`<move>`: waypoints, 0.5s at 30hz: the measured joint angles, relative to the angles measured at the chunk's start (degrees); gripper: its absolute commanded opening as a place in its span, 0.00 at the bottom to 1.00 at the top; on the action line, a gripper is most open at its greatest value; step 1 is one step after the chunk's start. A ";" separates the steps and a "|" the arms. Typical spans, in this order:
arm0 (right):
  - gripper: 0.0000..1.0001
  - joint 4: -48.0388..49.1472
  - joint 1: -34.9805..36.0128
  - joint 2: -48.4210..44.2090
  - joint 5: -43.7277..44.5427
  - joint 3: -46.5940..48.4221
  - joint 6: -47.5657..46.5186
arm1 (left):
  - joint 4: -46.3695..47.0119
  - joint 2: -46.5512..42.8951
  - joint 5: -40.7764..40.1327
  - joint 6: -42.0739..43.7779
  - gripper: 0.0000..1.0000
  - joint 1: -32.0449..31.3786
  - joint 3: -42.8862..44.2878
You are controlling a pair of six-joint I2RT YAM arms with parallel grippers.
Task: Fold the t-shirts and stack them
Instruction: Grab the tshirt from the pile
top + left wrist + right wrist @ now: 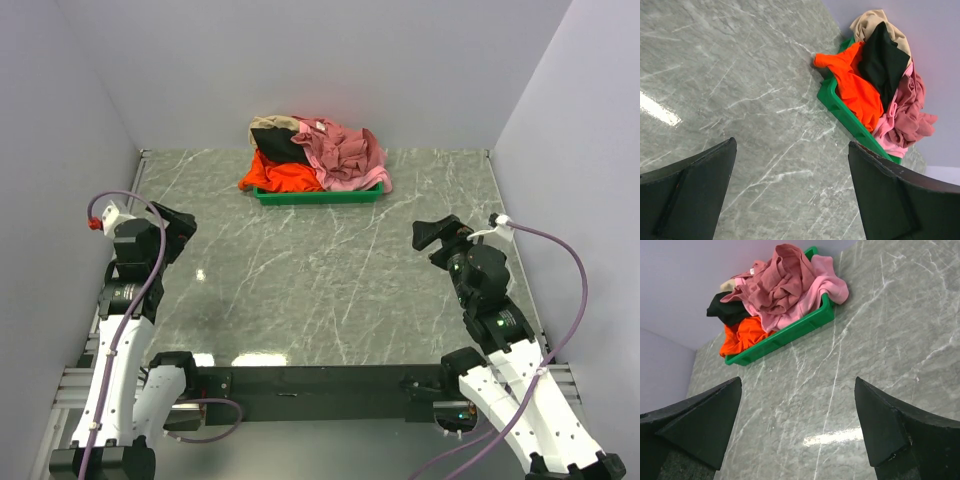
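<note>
Item: t-shirts [315, 155], heaped unfolded in a shallow green tray [318, 197] at the far edge of the table [330, 290], close against the back wall; none folded, none stacked; the task is judged not yet begun. Contents of the heap: brick-red shirt [345, 148] on top at the right; light pink shirt [352, 182] beneath it, spilling over the tray's right rim; orange-red shirt [280, 176] at the left, draped over the tray's left corner onto the table; black shirt [281, 146] above the orange-red one; tan shirt [268, 124] at the back, largely hidden. Hazards noted: the shirts are tangled together, so more than one may be drawn out when a single one is pinched; the light tray may be dragged or tipped along with the cloth, since two shirts hang over its rim; a shirt gripped by a bunched fold is likely to be laid down crumpled, which would spoil the fold; the heap lies well apart from both arms, so a long reach is called for. Left gripper [790, 192]: jaws spread wide apart, nothing held, nothing touched, bare table seen between the fingers; positioned at the left side of the table, well short of the tray. Right gripper [797, 427]: jaws likewise spread wide, empty, clear of cloth and tray; positioned at the right side of the table, aimed toward the heap.
</note>
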 measured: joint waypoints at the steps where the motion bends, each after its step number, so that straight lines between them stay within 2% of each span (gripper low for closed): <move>1: 1.00 0.13 0.00 0.09 0.02 0.00 0.00 | 0.02 0.00 0.26 0.00 0.99 0.00 -0.02; 10: 1.00 3.52 0.00 4.15 -2.45 0.28 -1.64 | 3.43 1.40 3.17 0.07 0.99 0.04 -0.66; 12: 1.00 3.13 0.00 8.50 -3.54 2.60 -2.78 | 5.27 3.63 5.01 0.31 0.99 0.04 -0.68; 15: 1.00 1.68 0.17 19.26 -5.03 11.39 -4.98 | 6.25 8.66 5.95 0.55 0.99 0.04 -0.48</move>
